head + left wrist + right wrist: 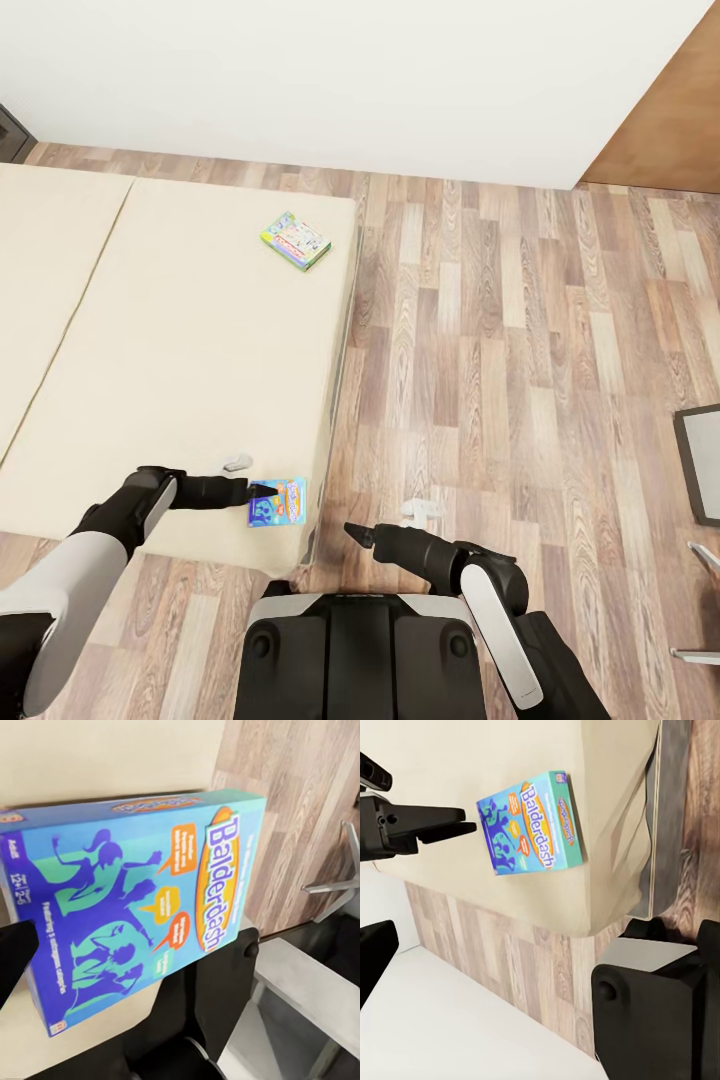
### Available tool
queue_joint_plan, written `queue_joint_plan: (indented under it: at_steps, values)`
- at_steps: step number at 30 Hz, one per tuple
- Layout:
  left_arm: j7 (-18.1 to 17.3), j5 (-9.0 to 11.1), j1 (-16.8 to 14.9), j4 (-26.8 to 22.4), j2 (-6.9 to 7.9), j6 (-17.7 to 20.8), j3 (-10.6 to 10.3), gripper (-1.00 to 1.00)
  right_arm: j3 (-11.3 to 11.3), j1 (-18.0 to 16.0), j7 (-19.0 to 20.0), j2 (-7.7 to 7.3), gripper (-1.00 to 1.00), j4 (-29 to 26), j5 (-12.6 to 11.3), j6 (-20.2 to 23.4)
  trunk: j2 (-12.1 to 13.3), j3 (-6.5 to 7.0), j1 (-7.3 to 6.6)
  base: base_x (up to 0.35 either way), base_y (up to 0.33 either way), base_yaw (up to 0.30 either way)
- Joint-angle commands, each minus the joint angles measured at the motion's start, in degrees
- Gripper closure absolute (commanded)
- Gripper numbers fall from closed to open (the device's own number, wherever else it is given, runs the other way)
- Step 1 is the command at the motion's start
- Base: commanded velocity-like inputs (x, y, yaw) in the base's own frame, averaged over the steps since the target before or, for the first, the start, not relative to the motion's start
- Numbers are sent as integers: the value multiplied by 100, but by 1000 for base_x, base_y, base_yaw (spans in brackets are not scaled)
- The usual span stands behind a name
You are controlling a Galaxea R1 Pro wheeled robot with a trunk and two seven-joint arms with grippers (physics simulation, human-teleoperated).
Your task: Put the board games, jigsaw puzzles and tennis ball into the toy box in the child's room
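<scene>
Left gripper [252, 492] reaches out level over the near corner of the bed [180, 330], its dark fingers meeting the blue board game [278, 501] at one short edge; whether they pinch the box I cannot tell from the head view. A pastel board game [296, 240] lies far up the mattress. The right gripper [352, 531] hangs over the plank floor [520, 340], its spread unclear.

Left wrist view: the blue Balderdash box [135, 907] sits close against the lens, a dark fingertip [13, 952] at one edge.

Right wrist view: the box [531, 823] lies beside the left arm's black fingers [431, 825], nearly touching
</scene>
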Motion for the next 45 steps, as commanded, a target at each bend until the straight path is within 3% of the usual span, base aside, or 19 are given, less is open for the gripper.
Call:
queue_joint_plan:
  at_steps: [1, 22, 33, 45]
  values:
    - [-10, 14, -1, -4, 8, 40, -7, -100, -7, -1, 30, 3, -100, -3, 28, 27, -9, -6, 3, 0, 0, 0]
    - [0, -5, -1, -7, 181, 75, 6, -100, -7, -4, 31, 3, -100, -8, 28, 27, -9, -6, 3, 0, 0, 0]
    - [117, -30, -1, -7, 160, 68, 8, -100, -7, -2, 32, 3, -100, -8, 28, 27, -9, -6, 3, 0, 0, 0]
    - [502, -33, -1, 21, 106, 30, 2, -100, -7, -2, 33, 3, -100, -5, 28, 34, -9, -6, 3, 0, 0, 0]
